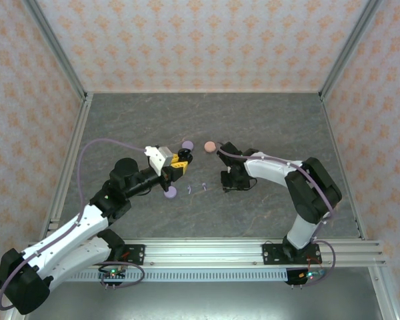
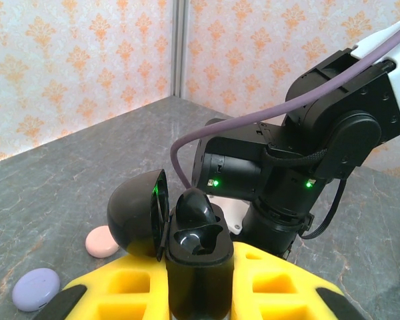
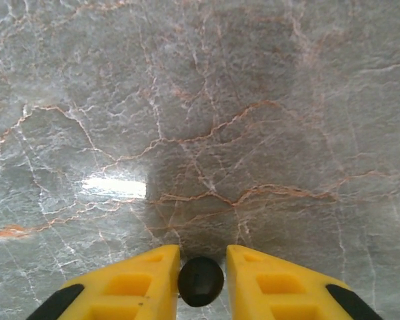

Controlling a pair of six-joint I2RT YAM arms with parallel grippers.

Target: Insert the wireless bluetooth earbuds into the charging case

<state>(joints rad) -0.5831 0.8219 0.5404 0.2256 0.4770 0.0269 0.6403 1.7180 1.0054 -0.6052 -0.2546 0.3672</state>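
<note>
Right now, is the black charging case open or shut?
Open. In the left wrist view the black charging case has its lid swung back to the left, baring an empty slot inside.

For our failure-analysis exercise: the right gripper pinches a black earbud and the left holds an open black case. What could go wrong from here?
1. The black earbud is tiny and rounded, pinched at the very tips of the right gripper; it could slip or twist out in transit.
2. The black charging case in the left gripper appears to have one small free socket; slight misalignment could miss it or bump the open lid.
</note>
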